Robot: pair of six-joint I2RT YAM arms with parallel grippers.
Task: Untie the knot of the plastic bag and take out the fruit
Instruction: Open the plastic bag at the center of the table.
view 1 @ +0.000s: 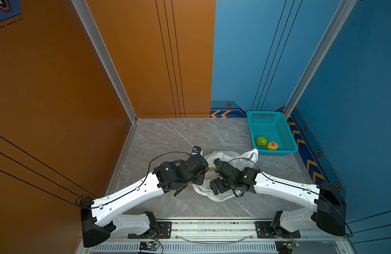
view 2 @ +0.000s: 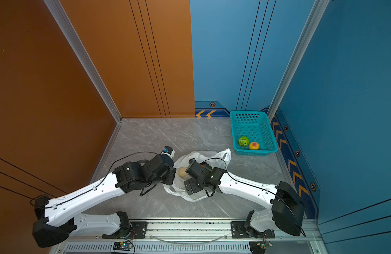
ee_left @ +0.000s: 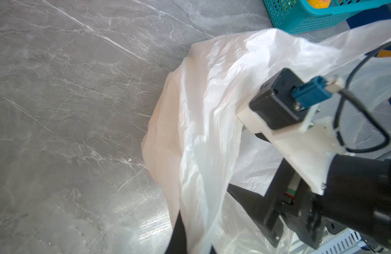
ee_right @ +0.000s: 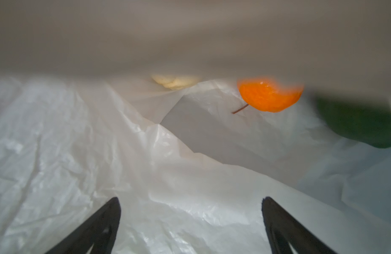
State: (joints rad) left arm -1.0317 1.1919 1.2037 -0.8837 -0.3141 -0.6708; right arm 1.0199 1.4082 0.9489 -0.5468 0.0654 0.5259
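My left jaws are pinched tight on a fold of the plastic bag (ee_left: 212,110), lying on the desk (view 1: 168,136) between my arms. My right jaws gape wide inside it, gripping nothing; an orange (ee_right: 269,96) and cream-white fruit (ee_right: 175,81) lie ahead.

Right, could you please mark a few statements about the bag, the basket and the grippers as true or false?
1. The teal basket holds a green netted ball and a peach. True.
2. The right gripper is shut on the orange. False: its jaws stand open and the orange lies ahead, untouched.
3. The left gripper is shut on the plastic bag. True.
4. The plastic bag is empty. False: the orange and a cream fruit lie inside.
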